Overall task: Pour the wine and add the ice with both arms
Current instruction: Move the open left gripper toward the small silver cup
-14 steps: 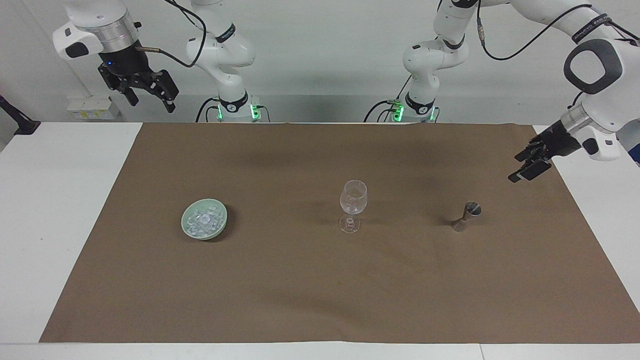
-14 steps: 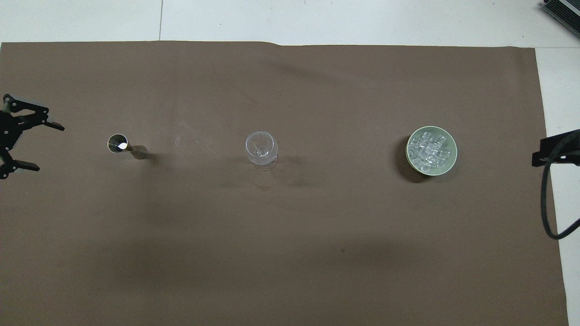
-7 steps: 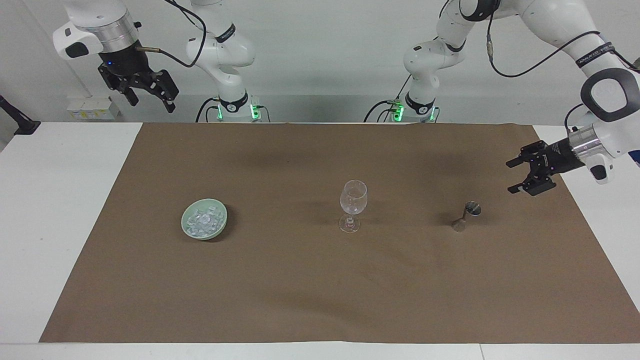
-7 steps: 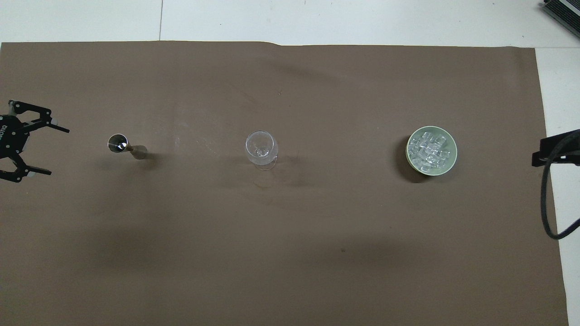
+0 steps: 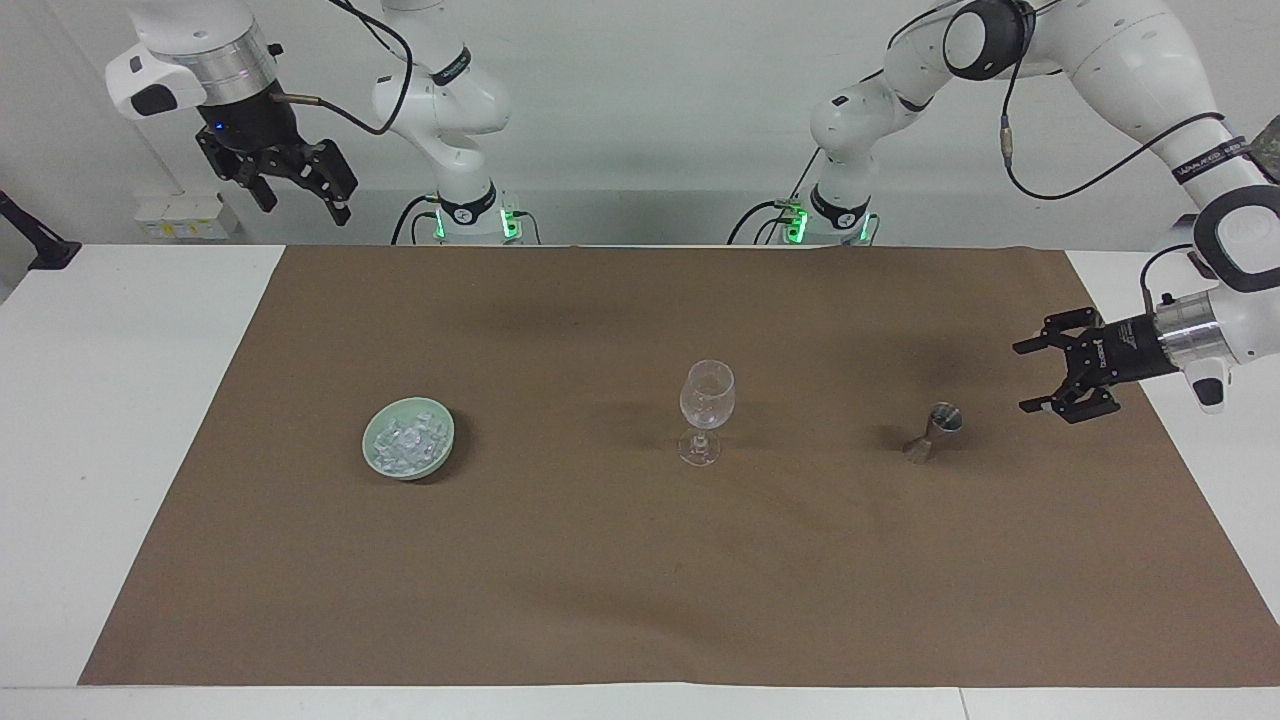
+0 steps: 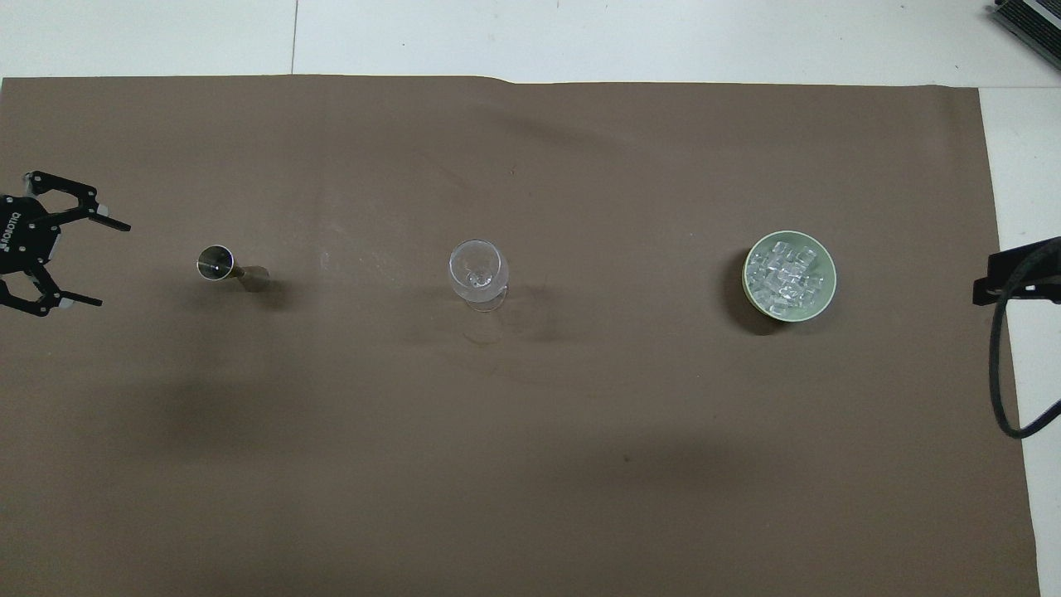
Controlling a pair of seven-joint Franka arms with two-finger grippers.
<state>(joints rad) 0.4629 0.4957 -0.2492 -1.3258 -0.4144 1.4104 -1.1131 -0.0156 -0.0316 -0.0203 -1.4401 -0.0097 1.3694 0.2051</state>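
Observation:
A clear stemmed glass [image 5: 707, 400] [image 6: 477, 269] stands upright mid-mat. Beside it, toward the left arm's end, stands a small metal jigger [image 5: 935, 430] [image 6: 217, 262]. No wine shows, and I cannot tell what the jigger holds. The ice [image 5: 405, 440] [image 6: 786, 272] fills a pale green bowl [image 5: 447, 440] [image 6: 830, 286] toward the right arm's end. My left gripper [image 5: 1022, 377] [image 6: 112, 265] is open, lying level just above the mat, pointing at the jigger and a short gap from it. High above the right arm's end, my right gripper [image 5: 305, 208] waits open and holds nothing.
A brown mat [image 5: 600, 580] covers most of the white table [image 5: 120, 420]. A black part of the right arm with a looping cable [image 6: 999, 373] shows at the overhead view's edge beside the bowl. A dark fixture [image 5: 35, 245] sits at the table's corner.
The left gripper has come down, levelled out and moved closer to the jigger, staying open. The right arm, glass, jigger and bowl have held still.

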